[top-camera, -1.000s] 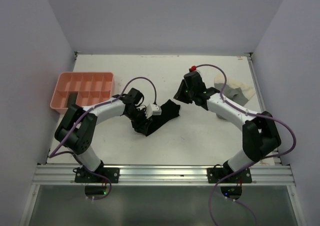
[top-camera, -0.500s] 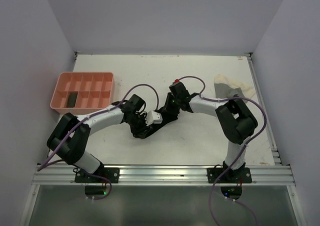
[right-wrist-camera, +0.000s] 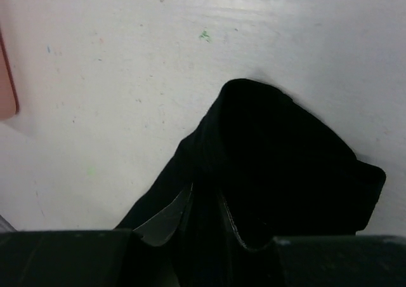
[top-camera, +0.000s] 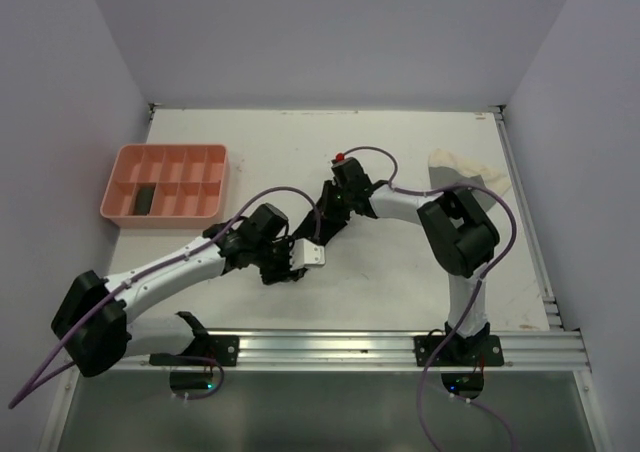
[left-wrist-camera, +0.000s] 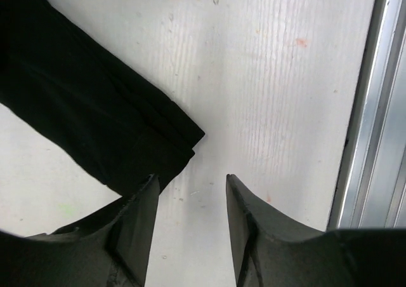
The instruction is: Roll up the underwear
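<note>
A black underwear (top-camera: 312, 236) lies as a long folded strip in the middle of the table. My right gripper (top-camera: 327, 219) is on its far end. In the right wrist view the narrow jaws (right-wrist-camera: 206, 195) stand slightly open over the black underwear (right-wrist-camera: 285, 153). My left gripper (top-camera: 284, 271) is at the strip's near end. In the left wrist view it (left-wrist-camera: 190, 180) stands open over bare table, and a corner of the black underwear (left-wrist-camera: 95, 119) reaches its left fingertip (left-wrist-camera: 147, 188). A cream underwear (top-camera: 462, 172) lies flat at the far right.
The pink compartment tray (top-camera: 165, 150) stands at the far left with a small black roll (top-camera: 146, 198) in one compartment. An edge of the tray (right-wrist-camera: 5, 77) shows in the right wrist view. The aluminium rail (left-wrist-camera: 374, 109) runs along the near table edge.
My left gripper has opened and lifted off the cloth. My right gripper has swung left and down onto the black strip's far end.
</note>
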{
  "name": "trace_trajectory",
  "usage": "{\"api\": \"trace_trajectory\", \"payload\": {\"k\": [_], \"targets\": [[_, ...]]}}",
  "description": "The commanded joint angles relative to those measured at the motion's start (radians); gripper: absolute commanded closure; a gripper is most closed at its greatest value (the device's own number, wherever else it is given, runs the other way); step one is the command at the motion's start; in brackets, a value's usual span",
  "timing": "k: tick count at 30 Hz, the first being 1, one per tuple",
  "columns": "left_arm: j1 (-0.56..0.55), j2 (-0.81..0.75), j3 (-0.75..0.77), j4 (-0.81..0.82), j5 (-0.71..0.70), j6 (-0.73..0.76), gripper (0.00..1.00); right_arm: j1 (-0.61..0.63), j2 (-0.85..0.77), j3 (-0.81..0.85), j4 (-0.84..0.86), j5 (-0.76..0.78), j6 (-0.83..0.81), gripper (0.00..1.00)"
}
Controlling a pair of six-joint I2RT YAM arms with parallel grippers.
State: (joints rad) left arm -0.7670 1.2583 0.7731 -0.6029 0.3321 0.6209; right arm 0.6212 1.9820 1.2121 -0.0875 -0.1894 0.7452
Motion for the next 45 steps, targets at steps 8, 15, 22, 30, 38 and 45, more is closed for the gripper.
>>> {"api": "trace_trajectory", "payload": {"k": [8, 15, 22, 30, 38, 45], "targets": [[0.374, -0.088, 0.104, 0.124, 0.228, -0.311, 0.66, -0.002, -0.176, 0.081, -0.034, -0.009, -0.110, 0.73], [0.505, 0.001, 0.112, 0.285, 0.086, -0.501, 0.61, 0.116, -0.371, -0.012, -0.193, 0.172, 0.139, 0.63], [0.505, 0.001, 0.083, 0.387, -0.025, -0.567, 0.45, 0.347, -0.259, 0.038, -0.349, 0.283, 0.353, 0.55], [0.505, -0.033, 0.028, 0.426, -0.022, -0.569, 0.45, 0.413, -0.160, 0.084, -0.425, 0.332, 0.433, 0.57], [0.503, 0.001, 0.023, 0.468, 0.061, -0.561, 0.46, 0.411, -0.130, 0.060, -0.408, 0.341, 0.434, 0.61], [0.488, 0.029, 0.029, 0.491, 0.108, -0.552, 0.46, 0.410, -0.146, -0.015, -0.365, 0.324, 0.419, 0.90]]}}
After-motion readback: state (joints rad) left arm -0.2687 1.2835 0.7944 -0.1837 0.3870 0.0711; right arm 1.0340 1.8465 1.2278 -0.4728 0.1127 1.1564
